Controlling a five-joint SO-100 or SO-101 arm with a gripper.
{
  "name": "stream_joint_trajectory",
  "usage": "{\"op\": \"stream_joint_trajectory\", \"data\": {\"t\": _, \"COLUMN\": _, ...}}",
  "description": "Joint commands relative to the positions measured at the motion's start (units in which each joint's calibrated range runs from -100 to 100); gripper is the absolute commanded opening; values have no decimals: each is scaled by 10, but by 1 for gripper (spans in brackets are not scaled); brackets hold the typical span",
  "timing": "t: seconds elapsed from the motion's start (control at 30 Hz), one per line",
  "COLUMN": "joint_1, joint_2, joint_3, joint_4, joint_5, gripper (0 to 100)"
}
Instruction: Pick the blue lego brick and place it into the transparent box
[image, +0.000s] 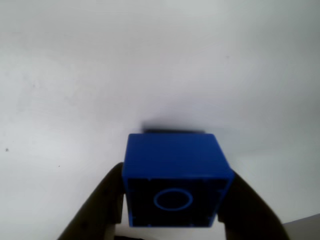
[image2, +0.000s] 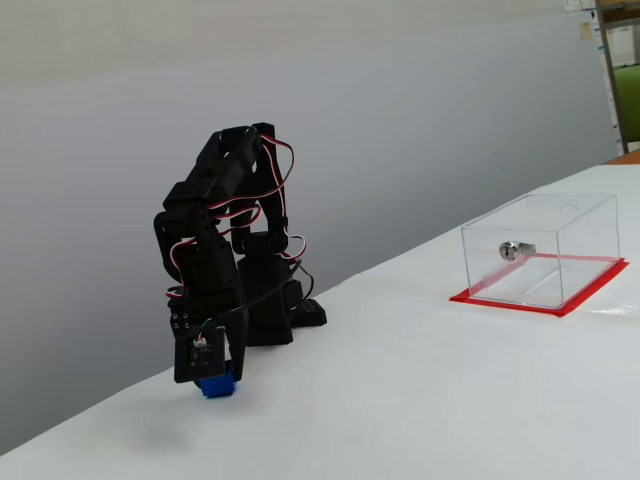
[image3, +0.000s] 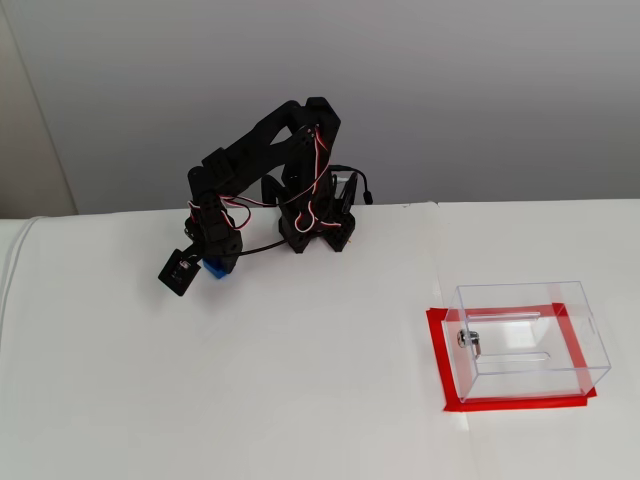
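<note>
The blue lego brick (image: 172, 160) fills the lower middle of the wrist view, its hollow underside with a round ring facing the camera. My gripper (image: 175, 172) is shut on it, with a dark finger (image: 102, 200) on each side. In both fixed views the arm is folded low at the left. There the gripper (image2: 215, 380) (image3: 213, 268) holds the brick (image2: 218, 386) (image3: 216, 270) on the white table. The transparent box (image2: 575, 235) (image3: 560, 300) stands far to the right on a red mat (image2: 480, 297) (image3: 437, 360), with a silver lock fitting (image2: 515, 249) (image3: 468, 340) on its wall.
The arm's black base (image2: 270, 320) (image3: 315, 235) sits near the back edge of the white table (image2: 400, 400) (image3: 300, 380). A grey wall runs behind the table. A shelf edge (image2: 620, 70) shows at the far right.
</note>
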Motion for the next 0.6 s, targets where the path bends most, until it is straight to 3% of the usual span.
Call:
{"op": "stream_joint_trajectory", "data": {"t": 0.0, "joint_1": 2, "joint_2": -6, "joint_3": -10, "joint_4": -1, "joint_5": -1, "gripper": 6}}
{"op": "stream_joint_trajectory", "data": {"t": 0.37, "joint_1": -95, "joint_2": -101, "joint_3": -79, "joint_4": 13, "joint_5": -8, "gripper": 7}}
{"op": "stream_joint_trajectory", "data": {"t": 0.57, "joint_1": -151, "joint_2": -191, "joint_3": -83, "joint_4": 6, "joint_5": -58, "gripper": 7}}
